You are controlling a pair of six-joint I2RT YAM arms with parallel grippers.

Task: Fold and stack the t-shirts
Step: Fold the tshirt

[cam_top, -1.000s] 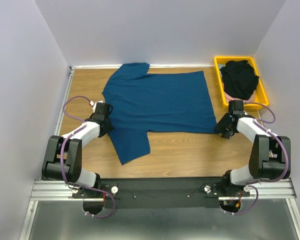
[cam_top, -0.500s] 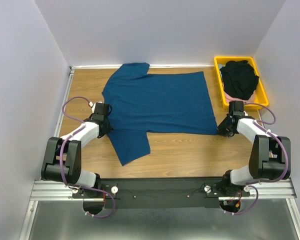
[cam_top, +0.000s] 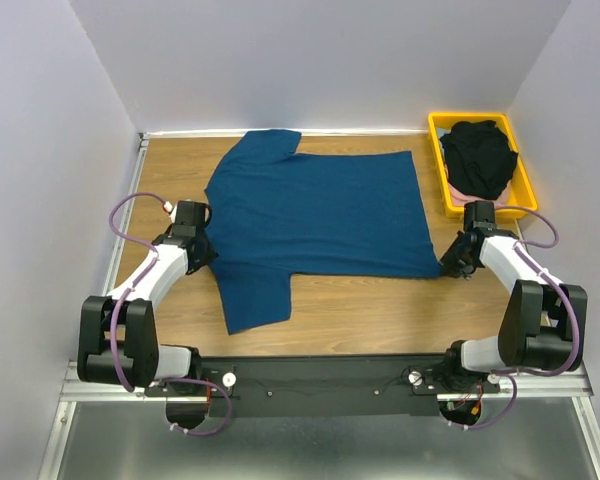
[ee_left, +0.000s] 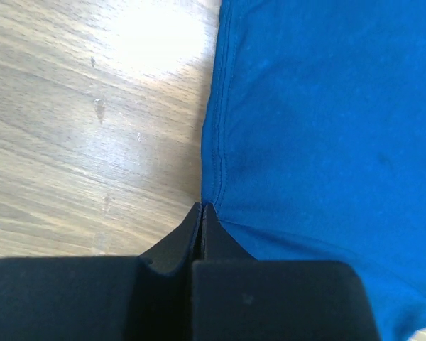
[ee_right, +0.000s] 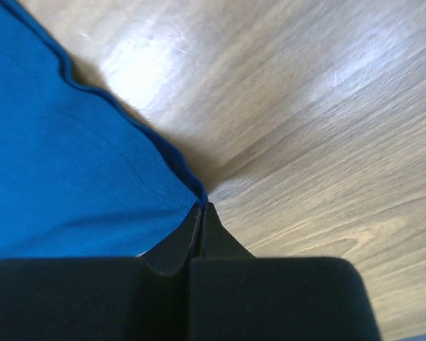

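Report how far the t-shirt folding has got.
Done: the blue t-shirt lies spread flat, unfolded. In hand: the left pincer and right pincer are shut on its edges. Left: every fold, plus the black t-shirt heaped in the yellow tray; nothing is stacked.

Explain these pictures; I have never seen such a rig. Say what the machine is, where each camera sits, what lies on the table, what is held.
Two robot arms are bolted at the near edge of a wooden table. The wide picture comes from a fixed camera above and behind them, left arm on the left, right arm on the right. Each close-up comes from a camera on one wrist, looking along its black jaws. A blue t-shirt lies spread flat. A yellow tray at the far right holds a black shirt over some pale pink cloth. Both pairs of jaws are shut, pinching the blue t-shirt: the left at its left edge, the right at its near right corner.
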